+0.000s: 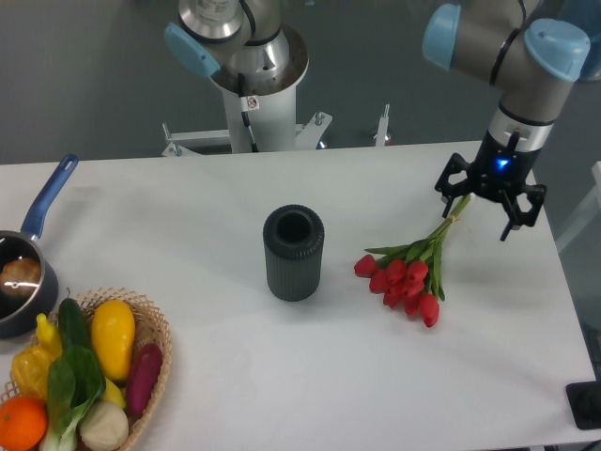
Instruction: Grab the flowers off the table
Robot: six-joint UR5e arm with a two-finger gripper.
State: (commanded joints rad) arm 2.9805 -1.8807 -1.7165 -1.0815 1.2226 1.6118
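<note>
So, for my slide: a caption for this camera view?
Open gripper poised over stem ends of the flowers lying on the table.

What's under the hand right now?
The hand hangs over the stem ends of the flowers on the table. The stem tips are partly hidden; contact can't be told.

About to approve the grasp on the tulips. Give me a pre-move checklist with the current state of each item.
1. Gripper open: ok, the fingers are spread apart with nothing between them.
2. Gripper over the stem end of the red tulips: ok as seen, it sits at the upper right tip of the stems; exact height above the table cannot tell.
3. Tulips lying free: ok, flat on the table, blooms toward the lower left, touching nothing else on it.
4. Dark ribbed cylinder clear of the bunch: ok, it stands upright to the left, with a gap.
5. Stems lined up between the fingers: cannot tell from this single view.
</note>
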